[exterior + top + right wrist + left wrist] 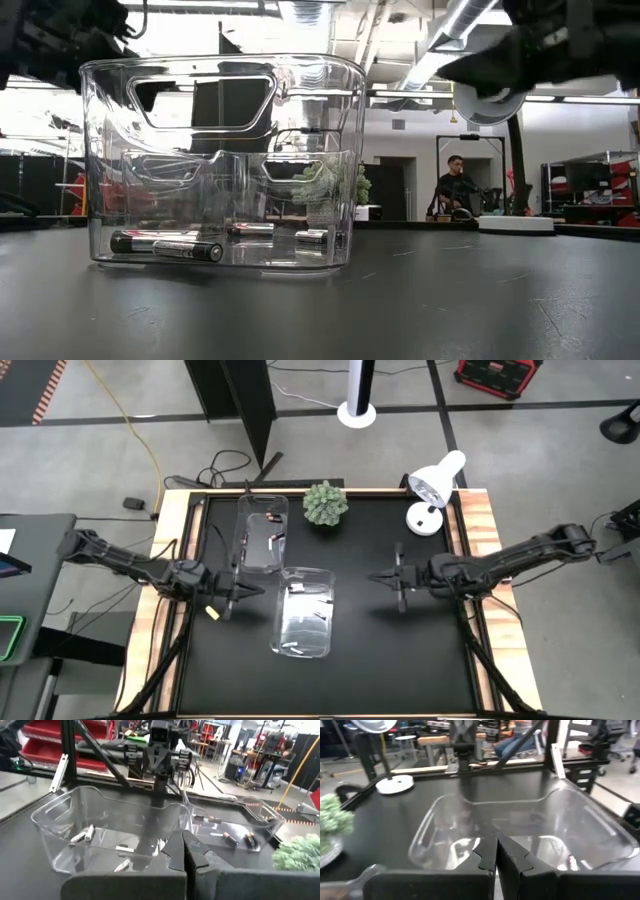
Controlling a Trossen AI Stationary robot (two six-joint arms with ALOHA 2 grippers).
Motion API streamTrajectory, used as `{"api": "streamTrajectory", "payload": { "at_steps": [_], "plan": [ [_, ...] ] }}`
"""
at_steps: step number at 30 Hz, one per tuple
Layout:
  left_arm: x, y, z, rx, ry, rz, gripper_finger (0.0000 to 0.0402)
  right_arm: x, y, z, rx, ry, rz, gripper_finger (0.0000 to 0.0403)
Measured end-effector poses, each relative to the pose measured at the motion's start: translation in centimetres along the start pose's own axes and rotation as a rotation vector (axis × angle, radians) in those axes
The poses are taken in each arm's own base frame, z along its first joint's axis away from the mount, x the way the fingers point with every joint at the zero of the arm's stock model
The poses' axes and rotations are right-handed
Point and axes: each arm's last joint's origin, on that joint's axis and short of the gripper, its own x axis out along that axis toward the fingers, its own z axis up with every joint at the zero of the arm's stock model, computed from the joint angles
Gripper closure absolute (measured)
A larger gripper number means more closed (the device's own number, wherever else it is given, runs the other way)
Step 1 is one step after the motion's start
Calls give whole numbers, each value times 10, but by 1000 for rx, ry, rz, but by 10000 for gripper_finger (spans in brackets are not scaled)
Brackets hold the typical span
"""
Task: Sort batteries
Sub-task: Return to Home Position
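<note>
The table (pixel 420 660) carries two clear bins. The centre bin (pixel 329 622) stands about midway between the left and right edges, and the far bin (pixel 240 536) stands just beyond it, toward the far left corner. The two are close at their nearest corners. The silver-and-black batteries (pixel 298 590) lie scattered on the floor of the centre bin, some near its far wall and others near its near wall. In the low view a few of them lie flat behind the bin's front wall. The dark copper-ended batteries (pixel 272 546) lie in the far bin, and the right wrist view shows several of them on its floor. No battery lies on the bare table top. The left gripper (pixel 256 592) hangs above the table just beside the centre bin's left wall, toward its far end, with its jaws pressed together on nothing. The right gripper (pixel 373 578) hangs between the centre bin and the right edge, well apart from the bin, with its jaws likewise pressed together and empty. A small green plant (pixel 326 503) sits at the middle of the far edge. A white desk lamp (pixel 432 490) stands near the far right corner. In the room beyond the table a person (pixel 455 186) can be seen.
</note>
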Motion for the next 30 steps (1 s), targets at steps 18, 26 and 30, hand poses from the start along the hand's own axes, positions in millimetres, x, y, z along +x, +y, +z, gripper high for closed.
{"api": "streamTrajectory", "payload": {
  "at_steps": [18,26,30],
  "plan": [
    [-25,10,-26,2,-58,59,400,-65,-9,-38,69,-129,-41,403],
    [-38,12,-29,-3,-50,84,400,-80,-12,-39,50,-136,-47,403],
    [-45,13,-26,-10,-94,89,400,-88,-13,-41,47,-131,-47,403]
  ]
}}
